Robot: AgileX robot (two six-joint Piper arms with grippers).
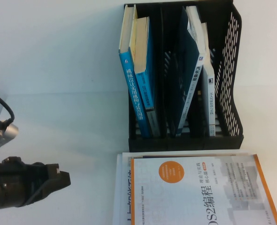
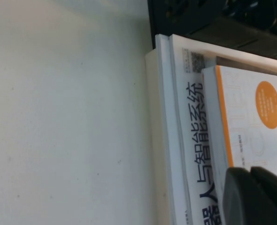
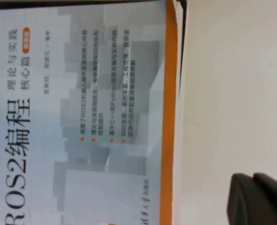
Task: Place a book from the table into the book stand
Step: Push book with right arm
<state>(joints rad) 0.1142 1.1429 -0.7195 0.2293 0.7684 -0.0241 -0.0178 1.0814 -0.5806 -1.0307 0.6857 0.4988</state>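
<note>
A black mesh book stand (image 1: 232,70) stands at the back right and holds several upright and leaning books, mostly blue. In front of it at least three books lie stacked flat: a white and grey book with an orange edge (image 1: 199,192) on top of larger white books (image 1: 122,187). My left gripper (image 1: 65,179) is shut and empty, low at the front left, apart from the stack's left side. In the left wrist view my left gripper (image 2: 249,169) shows with the stacked books (image 2: 256,117) and the stand (image 2: 199,18). My right gripper (image 3: 252,176) is shut and empty beside the orange-edged book (image 3: 82,117), and is out of the high view.
The white table (image 1: 58,70) is bare to the left of the stand and the stack. The stack's near end runs past the bottom edge of the high view.
</note>
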